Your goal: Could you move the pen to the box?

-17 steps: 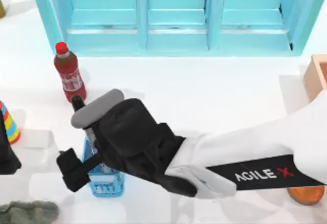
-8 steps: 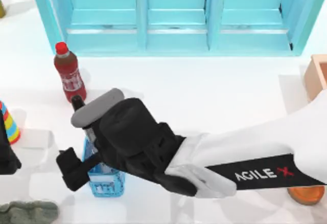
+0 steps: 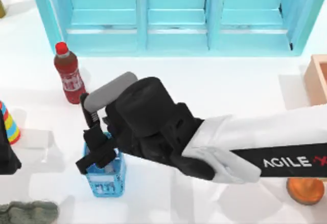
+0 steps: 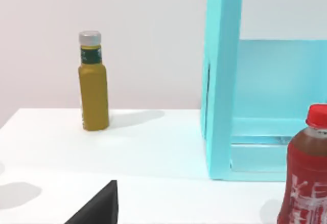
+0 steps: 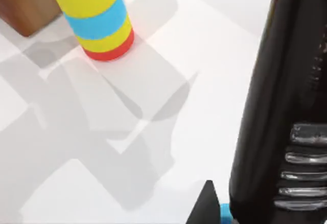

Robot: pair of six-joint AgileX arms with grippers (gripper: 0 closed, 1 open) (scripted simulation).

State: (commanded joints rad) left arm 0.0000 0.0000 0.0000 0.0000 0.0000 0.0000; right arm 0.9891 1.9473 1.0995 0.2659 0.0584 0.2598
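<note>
A cabinet (image 3: pixel 173 14) is set along the table's (image 3: pixel 230 91) far edge. A soda bottle (image 3: pixel 68 73) is stood just before its left end, and an oil bottle (image 4: pixel 93 83) near the far left corner. A mesh basket (image 3: pixel 106 179) is placed toward the near left, under the right arm. A box (image 3: pixel 318 78) is set at the right edge, a striped cylinder (image 3: pixel 8 122) at the left edge.
</note>
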